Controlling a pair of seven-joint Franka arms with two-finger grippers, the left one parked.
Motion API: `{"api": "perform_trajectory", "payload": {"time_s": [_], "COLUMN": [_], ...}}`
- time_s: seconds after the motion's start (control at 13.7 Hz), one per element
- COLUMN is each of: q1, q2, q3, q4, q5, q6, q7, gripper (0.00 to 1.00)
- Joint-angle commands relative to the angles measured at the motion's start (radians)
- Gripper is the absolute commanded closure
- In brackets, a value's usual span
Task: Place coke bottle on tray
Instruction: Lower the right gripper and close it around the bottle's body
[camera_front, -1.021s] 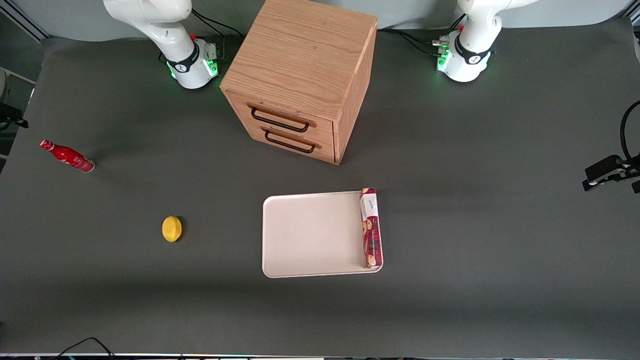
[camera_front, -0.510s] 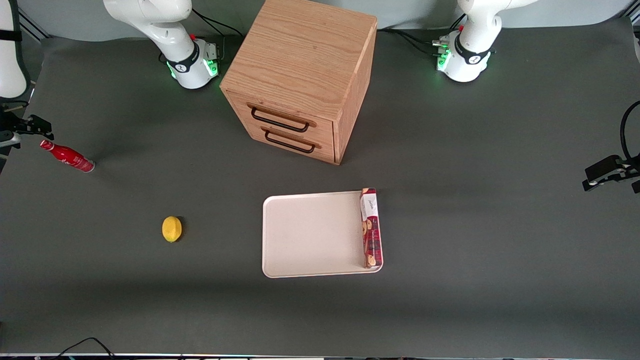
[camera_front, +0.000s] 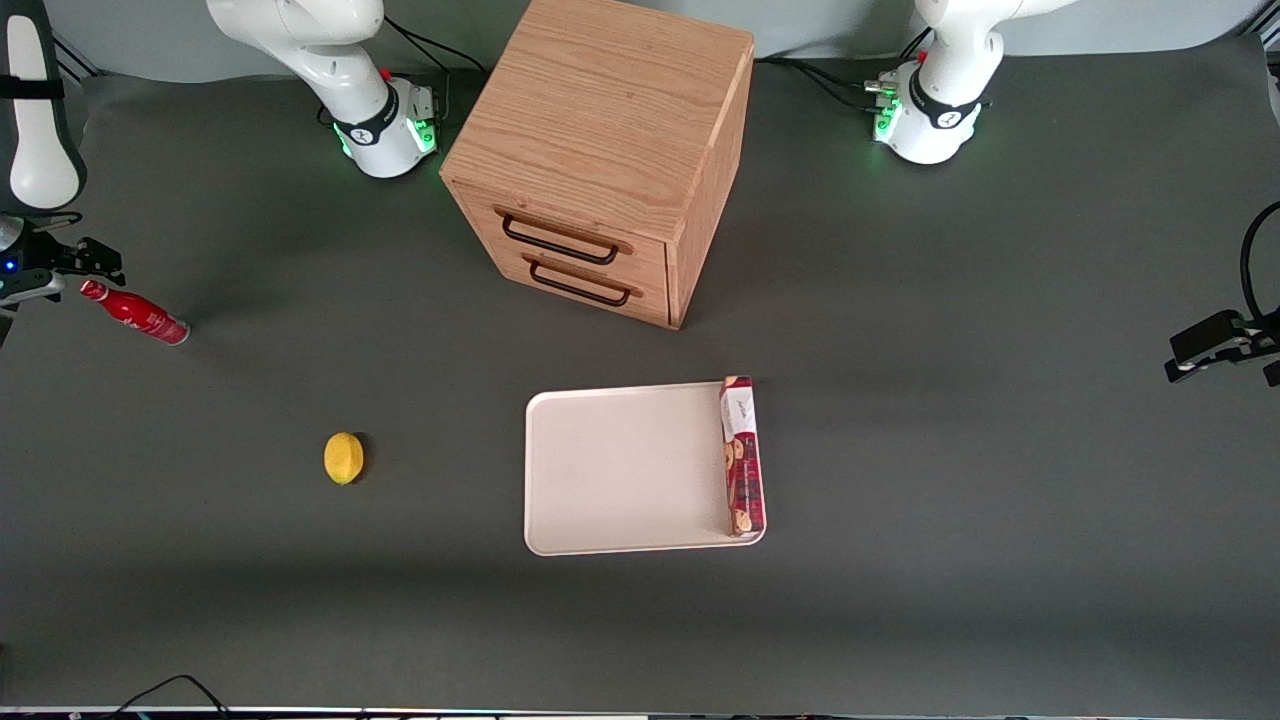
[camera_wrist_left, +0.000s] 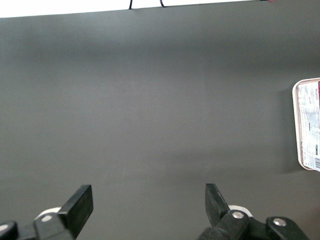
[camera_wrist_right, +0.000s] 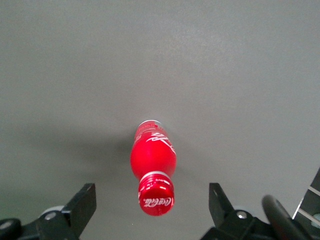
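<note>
the gripper (camera_wrist_right: 150, 210) hung with fingers spread wide above the coke bottle (camera_wrist_right: 153, 169), which stood upright on the dark table (camera_front: 950, 450) at the working arm's end, well apart from the tray (camera_front: 620, 470) holding a cookie box (camera_front: 741, 455).

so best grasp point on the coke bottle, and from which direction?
Probably the neck just under the cap, from straight above. The coke bottle stands upright on the table, cap up, nothing touching it. The gripper hangs above it, fingers open wider than the body, cap roughly centred between them. The body is round and slim, so closing across it lower down should work too.
</note>
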Motion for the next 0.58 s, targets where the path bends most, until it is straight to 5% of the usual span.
{"api": "perform_trajectory", "payload": {"time_s": [0.0, 0.07, 0.22, 0.29, 0.51], "q1": [-0.016, -0.015, -0.015, -0.010, -0.007], "q2": [0.017, 0.017, 0.017, 0.017, 0.018], "q3": [-0.007, -0.007, -0.007, -0.007, -0.007], "q4": [-0.003, -0.003, -0.002, 0.000, 0.000], "q5": [0.041, 0.041, 0.041, 0.041, 0.041], "q6": [0.023, 0.023, 0.023, 0.022, 0.022], "q7": [-0.062, -0.076, -0.127, -0.127, -0.127], "gripper": [0.04, 0.21, 0.83, 1.00, 1.00]}}
